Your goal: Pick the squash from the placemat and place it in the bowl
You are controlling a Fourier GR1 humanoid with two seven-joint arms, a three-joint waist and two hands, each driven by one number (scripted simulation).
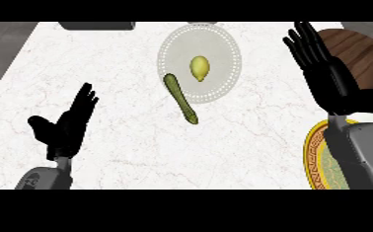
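The yellow squash sits in the middle of the round placemat, far from both hands. The left hand and right hand are open and hold nothing. A reach could bump the long green vegetable beside the squash. The right arm hides much of the yellow-rimmed bowl, which is also cut off.

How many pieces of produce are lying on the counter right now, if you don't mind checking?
2. A yellow squash sits at the middle of the round placemat, and a long green zucchini lies across the placemat's lower-left rim onto the counter. Nothing suggests hidden ones.
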